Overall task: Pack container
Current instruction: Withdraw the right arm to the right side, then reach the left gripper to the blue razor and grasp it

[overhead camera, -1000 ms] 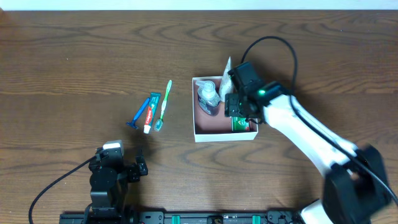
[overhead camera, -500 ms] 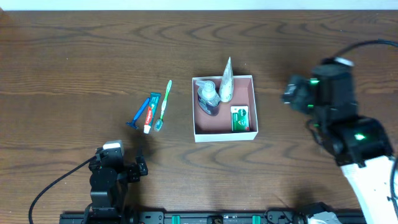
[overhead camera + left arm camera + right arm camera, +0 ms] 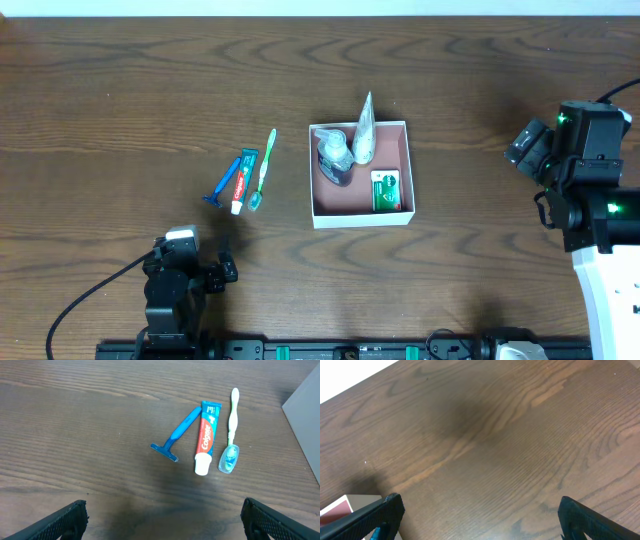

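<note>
The right gripper [image 3: 482, 520] hangs with its jaws spread wide and nothing between them, over bare wood well out at 3 o'clock from the container [image 3: 409, 165]. The left gripper [image 3: 172, 522] is likewise wide open and empty, parked near the table's 7 o'clock edge and looking toward a blue razor [image 3: 177, 434], a toothpaste tube [image 3: 206, 430] and a green toothbrush [image 3: 231, 425] lying side by side on the table, near the box at its 9 o'clock. The container sits flat near the table's centre and already holds a clear bottle [image 3: 334, 158] and a white tube [image 3: 364, 130] toward its 12 o'clock wall and a green packet [image 3: 386, 190] at its 5 o'clock corner. With such thin walls it is probably light card: it would likely slide on the wood if nudged and buckle if squeezed hard. The safest hold looks like a gentle pinch over the rim at the bare 6 o'clock wall, away from the contents.
</note>
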`<action>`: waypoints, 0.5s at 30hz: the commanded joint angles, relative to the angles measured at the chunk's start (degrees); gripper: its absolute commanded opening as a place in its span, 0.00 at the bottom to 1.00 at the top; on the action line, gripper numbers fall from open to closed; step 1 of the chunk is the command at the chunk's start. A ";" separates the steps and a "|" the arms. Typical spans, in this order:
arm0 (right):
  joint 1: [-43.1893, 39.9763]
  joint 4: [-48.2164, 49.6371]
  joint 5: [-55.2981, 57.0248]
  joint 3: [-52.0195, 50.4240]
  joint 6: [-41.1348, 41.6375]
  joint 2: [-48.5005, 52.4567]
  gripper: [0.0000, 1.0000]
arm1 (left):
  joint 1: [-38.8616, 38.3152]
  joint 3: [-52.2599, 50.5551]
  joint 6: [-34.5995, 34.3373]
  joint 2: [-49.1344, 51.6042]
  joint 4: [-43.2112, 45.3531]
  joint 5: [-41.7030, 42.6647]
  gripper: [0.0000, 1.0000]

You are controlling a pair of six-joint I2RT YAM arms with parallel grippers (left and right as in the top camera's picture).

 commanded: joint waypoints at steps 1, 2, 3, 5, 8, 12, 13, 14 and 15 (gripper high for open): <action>-0.42 -0.22 0.92 0.42 -0.22 0.11 0.99 | 0.24 -0.63 -0.13 -0.35 0.09 -0.09 0.98; -0.42 -0.24 0.92 0.42 -0.22 0.11 0.99 | 0.24 -0.63 -0.13 -0.35 0.09 -0.09 0.98; -0.42 -0.22 0.92 0.42 -0.22 0.11 0.99 | 0.24 -0.63 -0.13 -0.35 0.09 -0.09 0.98; -0.42 -0.22 0.92 0.42 -0.22 0.11 0.99 | 0.24 -0.63 -0.15 -0.35 0.20 -0.02 0.98; -0.42 -0.22 0.92 0.42 -0.22 0.11 0.99 | 0.24 -0.63 -0.13 -0.35 2.14 -0.04 0.98; -0.42 -0.22 0.92 0.42 -0.22 0.11 0.99 | 0.24 -0.22 -5.60 -0.35 9.64 6.29 0.98; -0.42 -0.22 0.92 0.42 -0.22 0.11 0.99 | 0.24 0.22 -5.51 -0.35 10.82 7.15 0.98; -0.42 -0.22 0.92 0.42 -0.22 0.13 0.99 | 0.24 0.85 -5.57 -0.28 11.28 7.15 0.98; -0.42 -0.22 0.92 0.42 -0.22 0.11 0.99 | 0.24 1.49 -5.55 0.07 11.47 6.95 0.98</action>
